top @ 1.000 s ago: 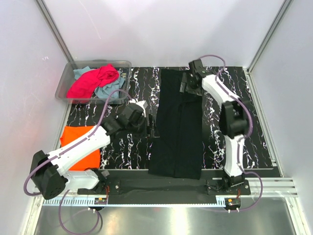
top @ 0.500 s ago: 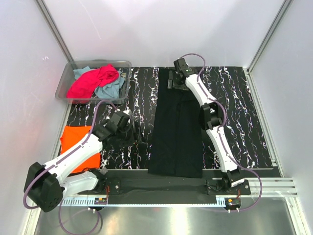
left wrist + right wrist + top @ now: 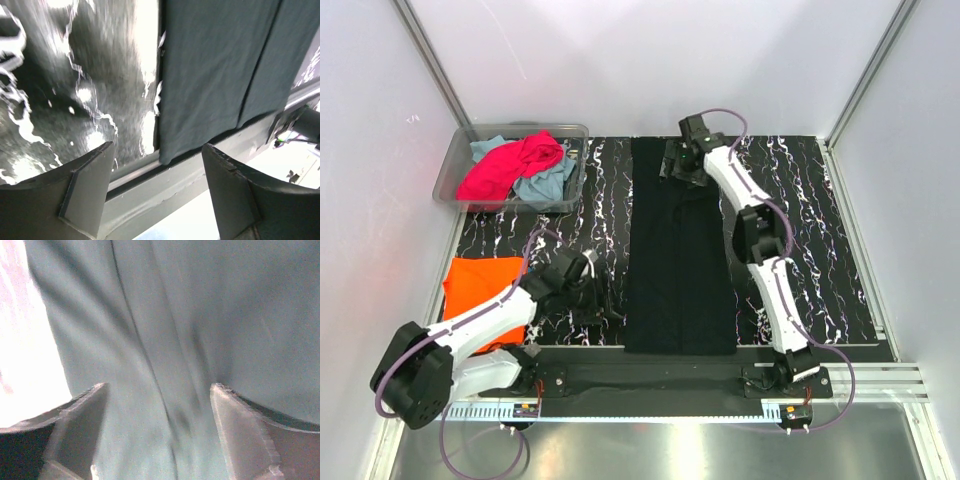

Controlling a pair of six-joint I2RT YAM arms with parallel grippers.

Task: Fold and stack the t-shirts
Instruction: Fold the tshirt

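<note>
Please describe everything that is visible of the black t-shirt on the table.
The black t-shirt is soft, matte cloth, folded lengthwise into a long narrow strip, one layer edge running along it. It lies flat on the marbled table, from far edge to near edge. The open right gripper is above its far end; contact is unclear.

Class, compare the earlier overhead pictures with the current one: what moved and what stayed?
The left end effector drew back toward the near left, away from the black shirt. The right end effector swung left across the shirt's far end, which shifted left. Both are open, holding nothing. The orange shirt and the bin stayed put.
</note>
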